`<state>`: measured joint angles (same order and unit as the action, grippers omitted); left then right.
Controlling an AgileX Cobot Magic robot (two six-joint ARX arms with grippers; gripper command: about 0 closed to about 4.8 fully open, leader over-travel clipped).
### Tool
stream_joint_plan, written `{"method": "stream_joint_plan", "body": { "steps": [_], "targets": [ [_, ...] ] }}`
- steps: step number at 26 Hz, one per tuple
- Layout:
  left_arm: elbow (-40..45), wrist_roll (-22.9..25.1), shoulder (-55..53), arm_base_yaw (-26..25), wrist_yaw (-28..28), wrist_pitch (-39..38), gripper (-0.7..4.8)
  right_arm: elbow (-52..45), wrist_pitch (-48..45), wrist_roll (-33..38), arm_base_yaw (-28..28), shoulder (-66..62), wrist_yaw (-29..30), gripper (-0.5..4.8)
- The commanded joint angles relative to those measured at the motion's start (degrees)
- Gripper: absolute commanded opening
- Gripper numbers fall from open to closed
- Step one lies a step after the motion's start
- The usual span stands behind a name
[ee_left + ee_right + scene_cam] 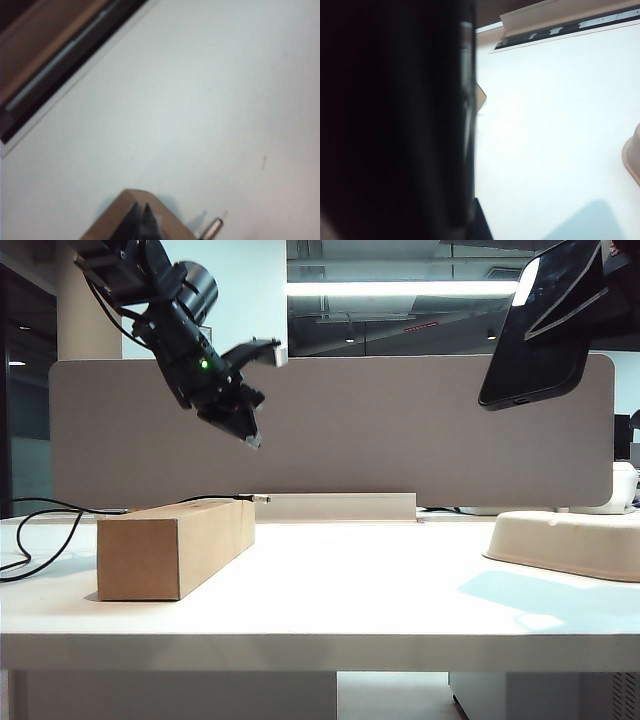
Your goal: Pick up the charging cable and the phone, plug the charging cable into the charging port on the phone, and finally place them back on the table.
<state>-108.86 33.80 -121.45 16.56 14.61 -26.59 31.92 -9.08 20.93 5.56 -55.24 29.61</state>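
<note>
Phone (545, 325) hangs high at the right of the exterior view, tilted, clamped in the right claw (590, 300) well above the tabletop (330, 590); its dark body fills half the right wrist view. The left claw (248, 432) hovers above the cardboard box (175, 545), its tips pressed together on nothing. The charging cable (40, 530) trails over the tabletop and over the top of the box, its plug tip (216, 226) just beside the box's far end.
</note>
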Motion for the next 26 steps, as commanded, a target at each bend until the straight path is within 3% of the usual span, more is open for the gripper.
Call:
{"method": "stream_joint_plan", "body": {
  "steps": [1, 4, 9, 14, 26],
  "targets": [
    [-0.3, 5.2, -0.1, 0.7, -1.9, -3.4, -0.06, 0.4, -2.4, -0.4, 0.0, 0.4, 0.3, -0.06],
    [-0.3, 11.0, -0.1, 1.4, -3.3, -7.0, 0.08, 0.4, -2.4, -0.4, 0.0, 0.4, 0.3, -0.06],
    [-0.3, 17.7, -0.4, 3.4, -6.0, -8.6, 1.97, 0.4, -1.4, -0.5, 0.0, 0.4, 0.3, -0.06],
    [-0.3, 24.9, -2.0, 5.2, -9.2, -8.4, 1.99, 0.4, 0.4, -1.7, 0.1, 0.4, 0.4, -0.06],
    [-0.3, 24.7, -4.5, 5.5, -12.1, -7.6, 2.01, 0.4, 0.5, -1.7, 0.1, 0.4, 1.6, -0.06]
  ]
}}
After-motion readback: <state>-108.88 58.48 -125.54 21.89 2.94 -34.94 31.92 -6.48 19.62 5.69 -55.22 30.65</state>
